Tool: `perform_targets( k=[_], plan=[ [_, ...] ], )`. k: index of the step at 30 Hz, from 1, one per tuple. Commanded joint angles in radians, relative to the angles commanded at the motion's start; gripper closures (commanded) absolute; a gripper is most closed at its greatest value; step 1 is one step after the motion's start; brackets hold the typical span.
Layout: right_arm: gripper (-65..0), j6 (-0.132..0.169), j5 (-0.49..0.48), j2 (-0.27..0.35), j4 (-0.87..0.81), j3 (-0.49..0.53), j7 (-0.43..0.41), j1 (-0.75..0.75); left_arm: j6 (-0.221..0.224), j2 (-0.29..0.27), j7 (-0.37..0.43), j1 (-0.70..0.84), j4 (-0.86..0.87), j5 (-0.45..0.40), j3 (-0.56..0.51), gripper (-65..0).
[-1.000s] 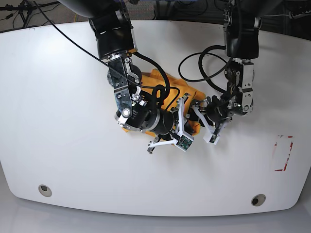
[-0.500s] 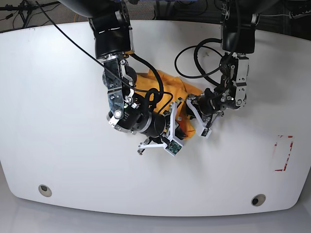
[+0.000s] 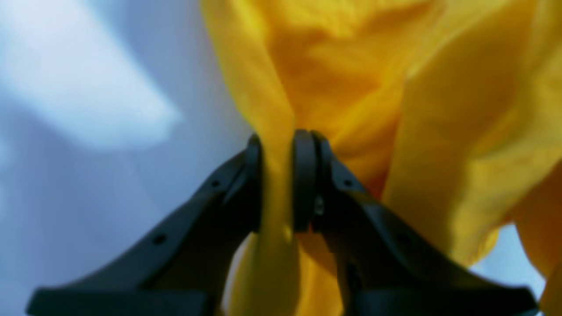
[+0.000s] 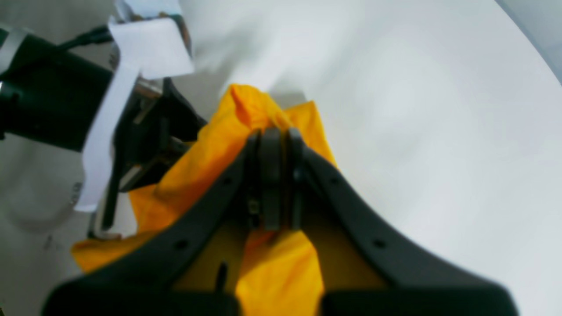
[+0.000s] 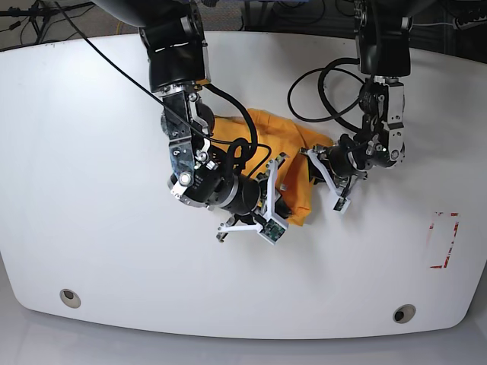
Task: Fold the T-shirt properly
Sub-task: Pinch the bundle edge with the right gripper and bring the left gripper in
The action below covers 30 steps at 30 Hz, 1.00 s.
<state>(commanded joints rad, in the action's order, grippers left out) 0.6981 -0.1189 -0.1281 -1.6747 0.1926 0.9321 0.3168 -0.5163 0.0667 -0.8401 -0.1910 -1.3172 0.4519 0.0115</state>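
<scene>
Now both grippers, left point(image 3: 277, 184) and right point(image 4: 274, 180), clamp the bunched mustard-yellow cotton T-shirt point(image 5: 293, 148), probably to spread it flat

Bright, even base view; both wrist views blurred, perhaps by motion.

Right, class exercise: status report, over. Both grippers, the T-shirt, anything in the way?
Left gripper shut on T-shirt fold. Right gripper shut on T-shirt edge. T-shirt bunched between the arms on white table, not folded. Nothing seen in the way.
</scene>
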Motion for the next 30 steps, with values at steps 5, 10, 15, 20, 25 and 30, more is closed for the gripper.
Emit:
perform_targets(
  k=[5,10,15,20,25,30],
  plan=[
    [0.0,0.000,-0.002,-0.002,0.000,0.002,0.000,0.005,-0.002,0.000,-0.028,0.014,-0.006,0.005,0.002,-5.6],
    [0.0,0.000,-0.002,-0.006,0.006,0.002,-0.003,0.014,-0.003,0.000,-0.034,0.058,-0.008,0.006,0.002,-5.6],
    [-0.5,0.000,-0.002,-0.006,0.008,0.002,-0.003,0.020,-0.003,-0.005,-0.035,0.087,-0.009,0.008,0.002,-5.6],
    [-0.6,0.000,-0.002,-0.006,0.008,0.002,-0.003,0.021,-0.005,-0.002,-0.037,0.103,-0.009,0.078,0.003,-10.3],
    [-0.6,0.000,-0.002,-0.006,0.008,0.002,-0.003,0.017,-0.003,0.025,-0.037,0.109,-0.009,0.187,0.003,-21.2],
    [-0.6,0.000,-0.002,-0.006,0.008,0.002,-0.003,0.015,-0.002,0.041,-0.037,0.106,-0.009,0.290,0.003,-25.7]
  ],
)
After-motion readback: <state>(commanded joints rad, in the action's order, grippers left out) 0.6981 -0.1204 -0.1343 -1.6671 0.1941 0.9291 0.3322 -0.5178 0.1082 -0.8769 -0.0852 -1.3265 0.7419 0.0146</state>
